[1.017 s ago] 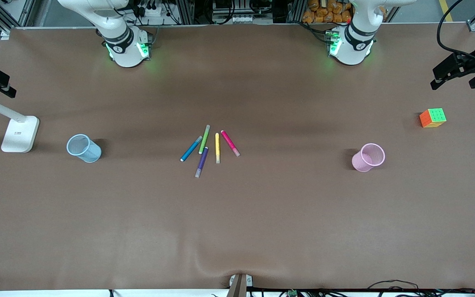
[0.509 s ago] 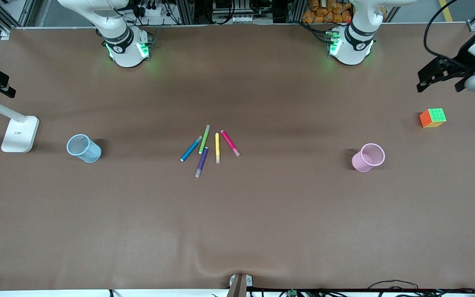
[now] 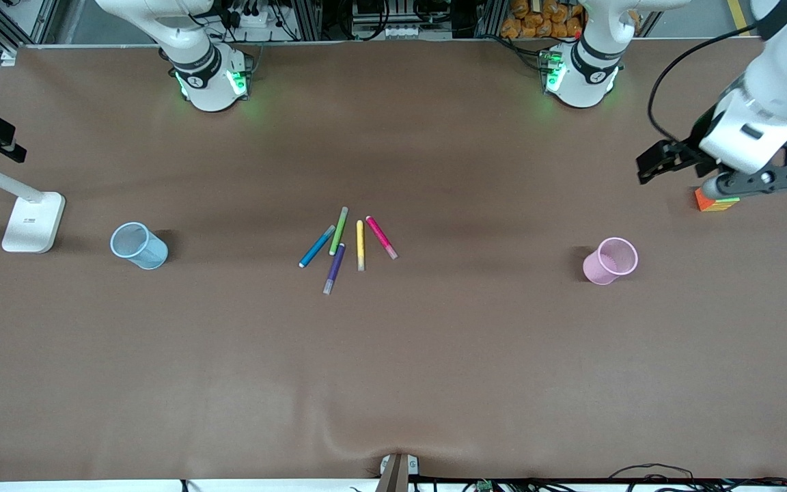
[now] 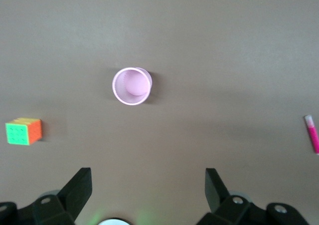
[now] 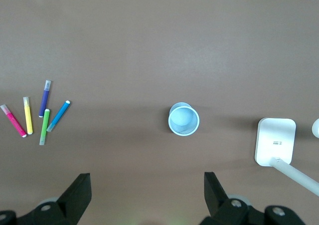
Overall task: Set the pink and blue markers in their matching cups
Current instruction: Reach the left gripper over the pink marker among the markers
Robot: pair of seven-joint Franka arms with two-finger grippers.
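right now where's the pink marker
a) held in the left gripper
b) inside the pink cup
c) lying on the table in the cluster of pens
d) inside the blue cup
c: the pink marker lies flat on the table beside the yellow pen, at the cluster's end toward the pink cup, which holds nothing; the open left gripper is also empty.

We are looking at a robotics lab: two arm bases [image 3: 209,82] are glowing green along the frame's top edge, aluminium framing [image 3: 311,17] and cabling are crowding above the brown-covered counter [image 3: 434,355].
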